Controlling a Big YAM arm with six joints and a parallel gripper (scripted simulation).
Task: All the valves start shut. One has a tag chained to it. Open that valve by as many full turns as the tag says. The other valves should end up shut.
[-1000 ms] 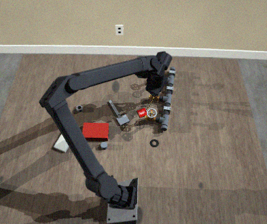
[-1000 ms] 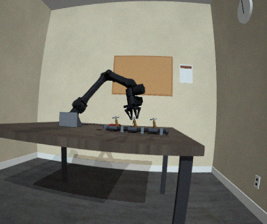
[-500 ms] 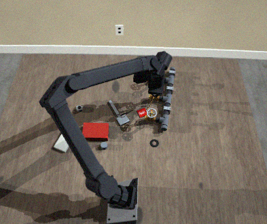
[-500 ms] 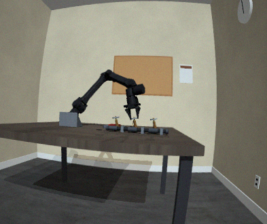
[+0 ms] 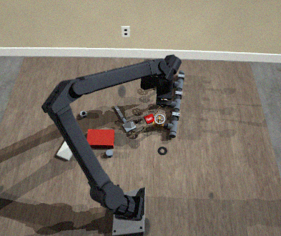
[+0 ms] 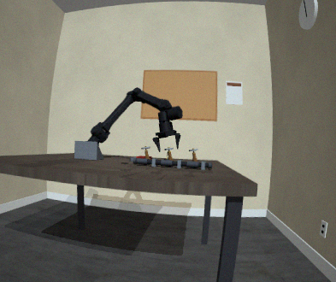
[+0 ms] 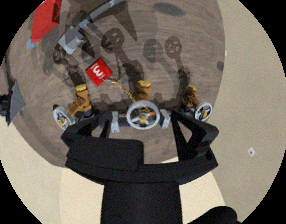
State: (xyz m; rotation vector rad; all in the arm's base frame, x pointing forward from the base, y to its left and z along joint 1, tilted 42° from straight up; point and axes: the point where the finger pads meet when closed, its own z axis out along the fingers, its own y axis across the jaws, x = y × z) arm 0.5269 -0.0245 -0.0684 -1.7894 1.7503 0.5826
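Note:
A grey pipe (image 5: 175,107) lies on the dark wooden table and carries three upright valves with small handwheels. In the side view they are the left valve (image 6: 145,149), the middle valve (image 6: 168,149) and the right valve (image 6: 193,150). A red tag (image 7: 98,71) with a white figure like a 3 lies beside the pipe, and its thin chain runs toward the middle valve (image 7: 142,116). The tag also shows from above (image 5: 149,119). My gripper (image 7: 141,113) is open and empty. It hangs just above the middle handwheel without touching it, as the side view shows (image 6: 167,142).
A red block (image 5: 101,138), a white block (image 5: 65,151), a grey bar tool (image 5: 124,119), two small grey cylinders (image 5: 83,114) (image 5: 109,153) and a black ring (image 5: 162,150) lie on the table. The arm's base (image 5: 129,211) stands at the near edge.

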